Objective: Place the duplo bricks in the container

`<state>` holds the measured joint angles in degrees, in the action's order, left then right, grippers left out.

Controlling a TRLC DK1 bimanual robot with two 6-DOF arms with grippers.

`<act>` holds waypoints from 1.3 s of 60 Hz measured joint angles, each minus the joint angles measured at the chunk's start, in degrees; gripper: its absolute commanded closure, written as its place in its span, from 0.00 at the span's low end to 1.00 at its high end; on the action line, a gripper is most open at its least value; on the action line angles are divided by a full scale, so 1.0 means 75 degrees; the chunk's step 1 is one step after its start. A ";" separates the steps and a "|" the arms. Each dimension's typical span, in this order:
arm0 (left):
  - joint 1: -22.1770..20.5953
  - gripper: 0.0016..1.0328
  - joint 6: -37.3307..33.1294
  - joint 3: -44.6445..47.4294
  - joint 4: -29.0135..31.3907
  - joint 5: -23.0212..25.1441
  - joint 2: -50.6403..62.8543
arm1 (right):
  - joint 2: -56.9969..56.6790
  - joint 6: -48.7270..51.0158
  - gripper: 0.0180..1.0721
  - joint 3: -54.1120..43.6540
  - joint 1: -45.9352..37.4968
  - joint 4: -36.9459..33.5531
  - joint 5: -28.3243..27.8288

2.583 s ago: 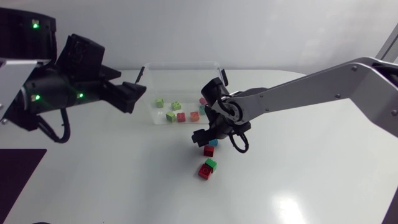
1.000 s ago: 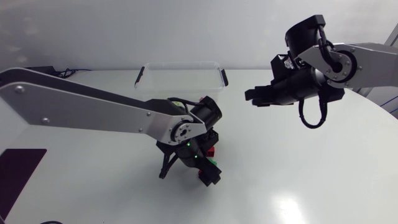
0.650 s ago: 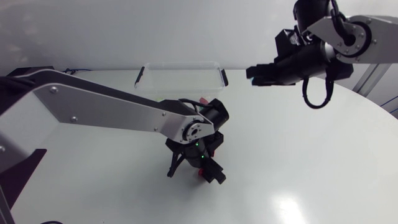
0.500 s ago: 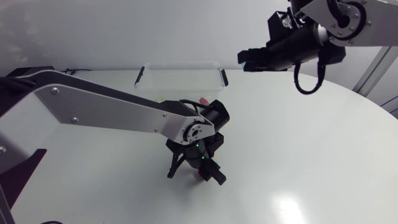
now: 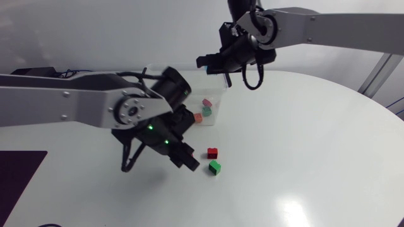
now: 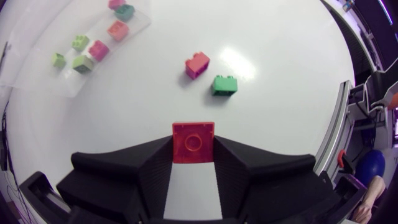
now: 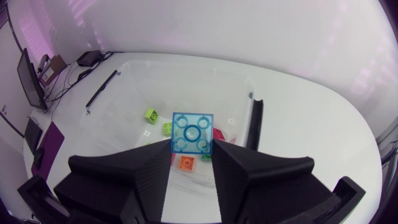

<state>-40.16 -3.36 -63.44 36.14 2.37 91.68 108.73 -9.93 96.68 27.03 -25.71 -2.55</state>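
On the table point(image 5: 303, 157), two loose bricks point(image 5: 213, 152) point(image 5: 215, 167), two held bricks point(image 6: 193, 142) point(image 7: 193, 134), one container point(image 7: 137, 87)

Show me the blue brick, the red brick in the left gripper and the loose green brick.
blue brick point(image 7: 192, 132): right wrist view, centre of its visible face.
held red brick point(image 6: 193, 142): left wrist view, centre of its visible face.
loose green brick point(image 5: 215, 167): head view, its top face.
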 measured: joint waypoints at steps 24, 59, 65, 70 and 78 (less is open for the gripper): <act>0.1588 0.85 -0.0513 -0.0860 -0.1215 -0.0125 -0.0997 | 0.0702 0.0017 0.15 0.0606 0.0335 -0.0577 0.0431; 0.2585 0.44 -0.0300 -0.2804 -0.3386 -0.0131 0.1909 | -0.2914 0.0699 0.16 -0.4465 0.0548 -0.0551 0.0539; 0.2582 0.10 -0.0300 -0.2973 -0.3386 -0.0128 0.2206 | -0.2911 0.0799 0.16 -0.5013 0.0691 -0.0449 0.0539; 0.2579 0.04 -0.0300 -0.3066 -0.3392 -0.0128 0.2294 | -0.2859 0.0828 0.16 -0.5257 0.0898 -0.0259 0.0539; 0.2556 0.04 -0.0300 -0.3080 -0.3410 -0.0131 0.2250 | -0.2401 0.0921 0.17 -0.5295 0.1186 0.0044 0.0527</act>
<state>-20.99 -5.61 -86.54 10.57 1.39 108.55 90.72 -3.03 56.97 35.92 -25.39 1.41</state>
